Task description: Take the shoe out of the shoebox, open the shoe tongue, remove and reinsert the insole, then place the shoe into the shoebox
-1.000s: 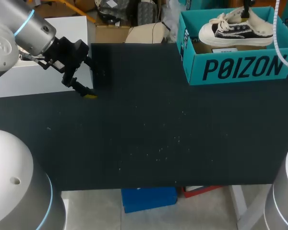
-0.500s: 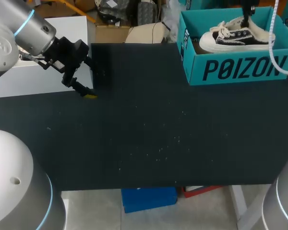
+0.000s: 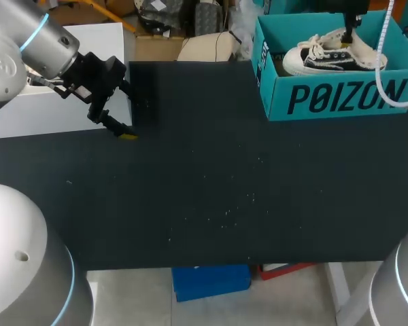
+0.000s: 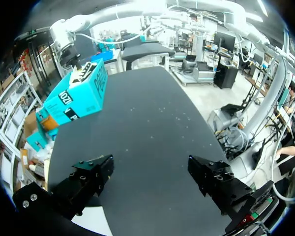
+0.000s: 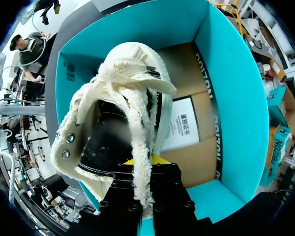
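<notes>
Shoe (image 3: 326, 60), one, in right jaws, one shoebox (image 3: 340, 102)

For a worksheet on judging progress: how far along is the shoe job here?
Nearly finished, it seems. Done: over the last second the shoe has sunk from above the rim into the shoebox; the insole steps cannot be checked. In hand: the right gripper pinches the edge of its opening. Left: let go and withdraw. The left gripper is open, away from the box.

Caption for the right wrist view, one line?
Right gripper shut on the shoe by its frayed rim, within the teal shoebox.
</notes>
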Available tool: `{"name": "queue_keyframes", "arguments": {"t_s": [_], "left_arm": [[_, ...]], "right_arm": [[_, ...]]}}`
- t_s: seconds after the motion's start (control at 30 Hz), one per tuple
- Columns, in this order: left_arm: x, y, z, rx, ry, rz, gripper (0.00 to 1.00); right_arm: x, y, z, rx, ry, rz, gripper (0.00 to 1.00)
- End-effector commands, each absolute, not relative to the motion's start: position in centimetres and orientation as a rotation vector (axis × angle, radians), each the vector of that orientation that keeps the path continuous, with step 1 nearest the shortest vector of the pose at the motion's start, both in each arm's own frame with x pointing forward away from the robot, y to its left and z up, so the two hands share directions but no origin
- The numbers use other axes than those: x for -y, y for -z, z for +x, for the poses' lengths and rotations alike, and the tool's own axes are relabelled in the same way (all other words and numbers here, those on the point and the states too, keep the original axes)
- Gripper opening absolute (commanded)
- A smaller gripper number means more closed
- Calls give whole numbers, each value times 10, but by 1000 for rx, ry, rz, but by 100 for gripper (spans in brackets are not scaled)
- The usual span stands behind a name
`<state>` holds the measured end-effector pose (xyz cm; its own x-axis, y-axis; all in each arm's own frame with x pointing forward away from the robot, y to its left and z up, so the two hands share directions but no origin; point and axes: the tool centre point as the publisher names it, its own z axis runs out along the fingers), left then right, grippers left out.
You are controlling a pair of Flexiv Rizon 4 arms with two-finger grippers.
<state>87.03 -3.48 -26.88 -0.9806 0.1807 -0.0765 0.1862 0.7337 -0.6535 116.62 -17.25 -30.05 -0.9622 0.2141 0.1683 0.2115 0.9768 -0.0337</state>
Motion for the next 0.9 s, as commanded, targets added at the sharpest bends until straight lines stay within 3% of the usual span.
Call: {"name": "queue_keyframes", "arguments": {"t_s": [0.03, 0.9], "left_arm": [[35, 270, 869, -2915, 1097, 306, 100], [35, 270, 869, -2915, 1097, 306, 100]], "right_arm": [[174, 291, 1176, 2928, -33, -312, 0], [172, 313, 1190, 2906, -51, -300, 0]]}}
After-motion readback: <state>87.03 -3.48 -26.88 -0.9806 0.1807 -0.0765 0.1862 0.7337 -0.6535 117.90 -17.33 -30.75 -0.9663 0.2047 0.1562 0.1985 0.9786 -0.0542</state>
